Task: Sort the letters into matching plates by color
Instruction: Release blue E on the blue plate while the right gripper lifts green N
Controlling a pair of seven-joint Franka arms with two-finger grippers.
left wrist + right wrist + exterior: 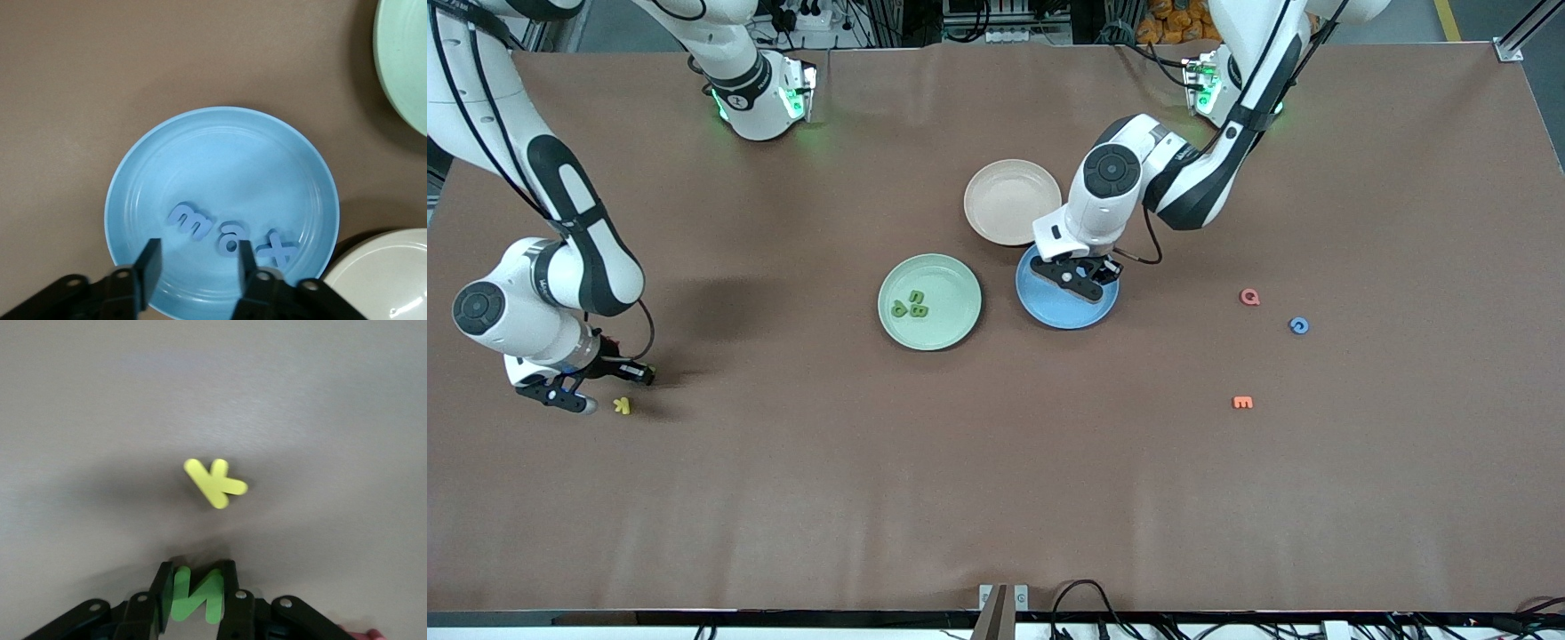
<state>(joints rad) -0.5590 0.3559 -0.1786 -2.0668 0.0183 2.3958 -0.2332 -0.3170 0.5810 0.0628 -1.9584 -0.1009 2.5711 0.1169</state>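
My left gripper (198,263) hangs open over the blue plate (220,147), nothing between its fingers. Three blue letters (230,237), m, a and x, lie in that plate just past the fingertips. In the front view the left gripper (1087,277) hovers over the blue plate (1060,311). The green plate (951,280) beside it holds three green letters (911,305). My right gripper (197,587) is shut on a green letter N (197,595), low over the table at the right arm's end (603,388). Another blue letter (1299,325) lies on the table toward the left arm's end.
A yellow K (215,482) lies on the table close to the right gripper, also seen as the yellow K (623,405). A beige plate (1012,202) touches the blue one, farther from the front camera. A pink Q (1250,297) and an orange m (1242,403) lie near the loose blue letter.
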